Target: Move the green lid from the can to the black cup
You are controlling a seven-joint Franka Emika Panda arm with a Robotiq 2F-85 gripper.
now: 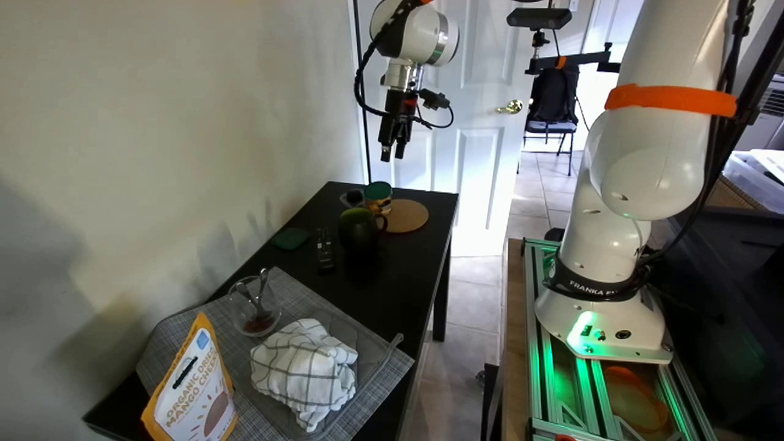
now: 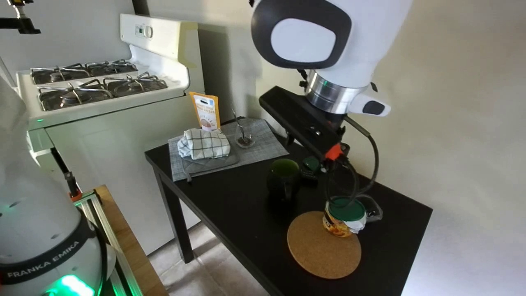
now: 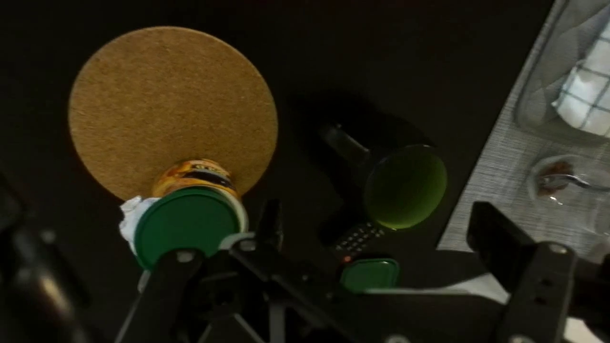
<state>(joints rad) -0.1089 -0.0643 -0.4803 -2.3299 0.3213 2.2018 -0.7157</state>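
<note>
Black table (image 2: 242, 205) beside pale wall (image 1: 184, 92). Gripper (image 1: 392, 155) hangs well above, fingers spread wide, holding nothing. Green lid (image 3: 186, 226) sits atop can (image 3: 198, 176); in wrist view, lies left of finger gap, black mug (image 2: 283, 181) within gap. Likely next: shift over lid, descend.

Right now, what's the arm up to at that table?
The Franka arm is on a lid transfer: green lid from the can to the black cup. Nothing is in hand at the moment: the pincer hangs above the table with its fingers apart. The lid is on top of the can, and the cup stands uncovered, its green inside showing, so the transfer isn't done yet.
</note>
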